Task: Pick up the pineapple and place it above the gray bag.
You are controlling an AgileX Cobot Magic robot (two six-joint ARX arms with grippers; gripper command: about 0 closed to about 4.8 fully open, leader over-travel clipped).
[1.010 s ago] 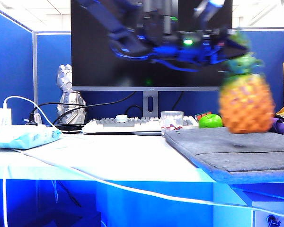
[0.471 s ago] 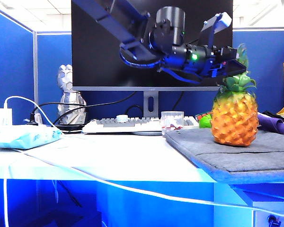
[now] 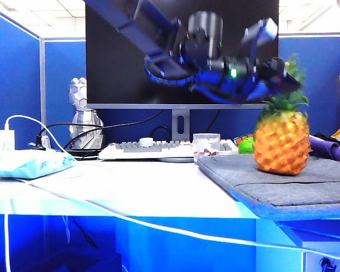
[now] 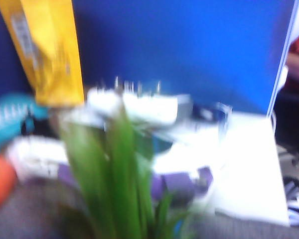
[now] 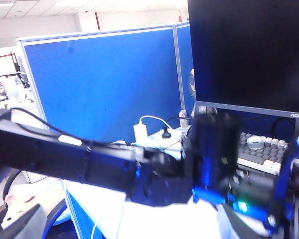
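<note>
Standing upright on the gray bag, the pineapple looked placed. Left gripper hovered blurred at its leaf crown; whether its fingers were spread I could not tell. Right gripper was open. Only withdrawal seemingly remained.

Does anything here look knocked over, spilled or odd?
Nothing stands out. The pineapple stands upright on the gray bag, the left gripper blurred at its leaves. The right gripper is open.
</note>
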